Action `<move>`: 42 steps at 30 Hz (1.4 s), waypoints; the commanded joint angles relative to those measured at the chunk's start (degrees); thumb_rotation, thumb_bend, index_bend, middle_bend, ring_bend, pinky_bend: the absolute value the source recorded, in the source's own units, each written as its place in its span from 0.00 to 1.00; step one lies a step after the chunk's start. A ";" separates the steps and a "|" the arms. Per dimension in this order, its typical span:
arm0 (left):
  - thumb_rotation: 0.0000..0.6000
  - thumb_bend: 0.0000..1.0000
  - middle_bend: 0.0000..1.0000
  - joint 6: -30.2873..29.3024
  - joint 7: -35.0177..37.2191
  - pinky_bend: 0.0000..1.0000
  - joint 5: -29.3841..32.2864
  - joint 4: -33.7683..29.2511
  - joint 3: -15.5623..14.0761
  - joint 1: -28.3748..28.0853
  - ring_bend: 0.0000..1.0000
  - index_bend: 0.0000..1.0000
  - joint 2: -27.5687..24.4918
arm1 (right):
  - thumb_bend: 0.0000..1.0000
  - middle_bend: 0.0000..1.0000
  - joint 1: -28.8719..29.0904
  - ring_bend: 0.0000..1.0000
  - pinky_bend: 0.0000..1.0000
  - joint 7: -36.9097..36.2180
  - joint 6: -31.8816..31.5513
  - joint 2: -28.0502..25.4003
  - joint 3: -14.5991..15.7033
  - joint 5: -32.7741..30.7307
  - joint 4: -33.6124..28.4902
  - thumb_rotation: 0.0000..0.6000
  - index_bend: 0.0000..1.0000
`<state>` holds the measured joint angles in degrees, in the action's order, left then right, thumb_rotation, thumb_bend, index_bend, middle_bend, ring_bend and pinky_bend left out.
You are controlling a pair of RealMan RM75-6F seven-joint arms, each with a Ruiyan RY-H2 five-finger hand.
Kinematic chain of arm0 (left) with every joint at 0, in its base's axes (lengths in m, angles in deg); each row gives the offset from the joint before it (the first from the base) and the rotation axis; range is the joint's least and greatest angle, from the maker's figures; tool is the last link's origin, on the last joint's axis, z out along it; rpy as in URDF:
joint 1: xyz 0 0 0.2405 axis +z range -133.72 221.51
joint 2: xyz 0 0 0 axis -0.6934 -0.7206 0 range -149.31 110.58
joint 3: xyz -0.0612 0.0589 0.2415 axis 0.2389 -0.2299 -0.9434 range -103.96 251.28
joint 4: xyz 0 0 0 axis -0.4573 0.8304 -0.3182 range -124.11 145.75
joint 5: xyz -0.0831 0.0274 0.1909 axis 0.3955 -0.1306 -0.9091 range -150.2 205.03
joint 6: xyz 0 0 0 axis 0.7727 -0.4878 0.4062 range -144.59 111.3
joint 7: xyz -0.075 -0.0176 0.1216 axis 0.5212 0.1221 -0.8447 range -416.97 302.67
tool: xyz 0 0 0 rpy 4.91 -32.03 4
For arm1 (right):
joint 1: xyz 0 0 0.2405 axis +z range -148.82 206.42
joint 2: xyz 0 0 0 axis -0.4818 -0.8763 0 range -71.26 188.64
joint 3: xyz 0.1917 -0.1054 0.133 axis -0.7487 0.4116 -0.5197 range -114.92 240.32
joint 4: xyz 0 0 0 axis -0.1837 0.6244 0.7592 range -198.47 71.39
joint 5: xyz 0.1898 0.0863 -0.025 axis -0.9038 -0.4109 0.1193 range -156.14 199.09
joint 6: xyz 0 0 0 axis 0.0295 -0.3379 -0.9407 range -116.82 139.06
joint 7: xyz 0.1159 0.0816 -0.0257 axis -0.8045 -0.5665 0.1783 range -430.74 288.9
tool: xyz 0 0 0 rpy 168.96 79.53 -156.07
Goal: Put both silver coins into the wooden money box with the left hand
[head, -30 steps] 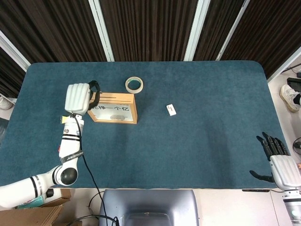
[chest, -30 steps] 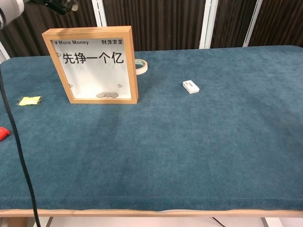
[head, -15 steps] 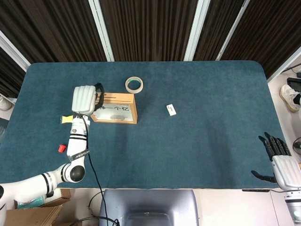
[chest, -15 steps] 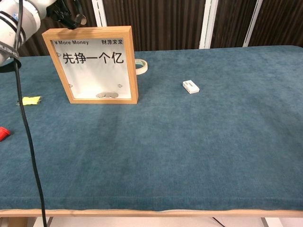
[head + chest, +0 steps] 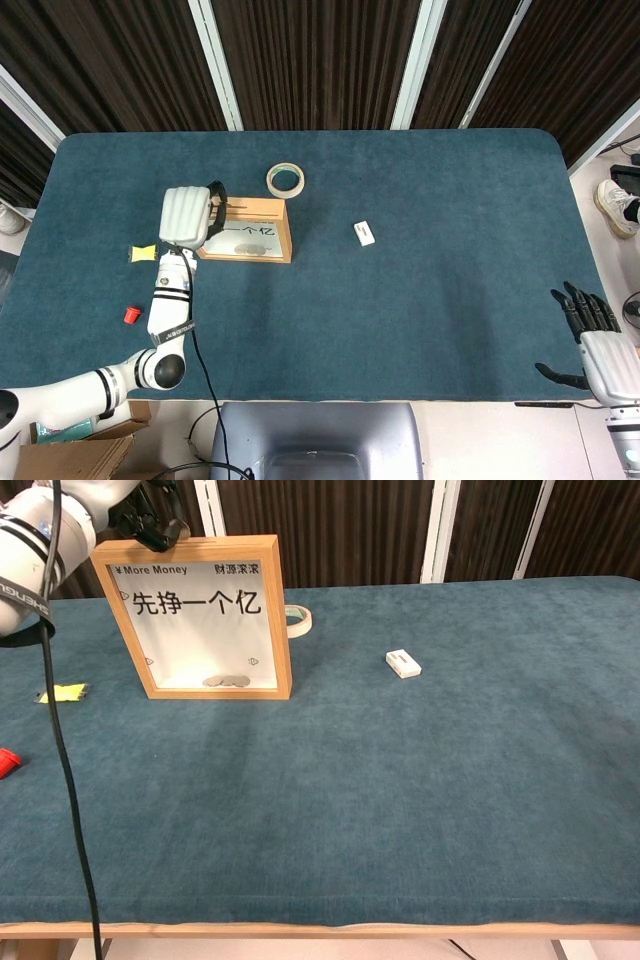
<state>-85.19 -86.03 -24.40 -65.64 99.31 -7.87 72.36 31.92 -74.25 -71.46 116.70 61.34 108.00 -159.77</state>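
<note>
The wooden money box (image 5: 205,617) stands upright at the table's left; from above it appears as a box (image 5: 247,230). Silver coins (image 5: 226,681) lie at the bottom behind its clear front. My left hand (image 5: 187,215) hovers over the box's top left corner, its dark fingers (image 5: 152,522) pinched together right at the top edge. The coin seen between them earlier is now hidden by the fingers. My right hand (image 5: 592,340) rests off the table's front right corner with its fingers spread, holding nothing.
A tape roll (image 5: 286,180) lies just behind the box. A small white block (image 5: 403,663) sits to the box's right. A yellow scrap (image 5: 62,692) and a red piece (image 5: 5,763) lie on the left side. A black cable (image 5: 60,780) hangs from my left arm.
My left hand has moved right and down, from beside the box to its top left corner. The right hand has barely shifted.
</note>
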 commanded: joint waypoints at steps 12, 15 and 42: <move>1.00 0.48 1.00 0.64 0.60 1.00 0.61 2.06 -0.28 -0.88 1.00 0.65 1.06 | 0.10 0.00 -0.27 0.00 0.00 -0.29 -0.26 -0.20 -0.14 -0.42 0.06 1.00 0.00; 1.00 0.48 1.00 0.66 0.52 1.00 0.59 2.35 -0.57 -0.92 1.00 0.65 1.21 | 0.10 0.00 -0.36 0.00 0.00 -0.32 -0.42 -0.19 -0.17 -0.44 0.09 1.00 0.00; 1.00 0.41 0.57 -9.21 8.95 0.92 -14.47 -24.12 -12.46 14.64 0.60 0.33 -15.97 | 0.10 0.00 -0.29 0.00 0.00 1.84 -0.41 0.56 -0.09 -0.06 -0.19 1.00 0.00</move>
<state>-90.35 -81.27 -32.60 -80.58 92.95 -0.57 63.71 31.58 -72.79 -71.94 117.10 61.17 107.81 -159.87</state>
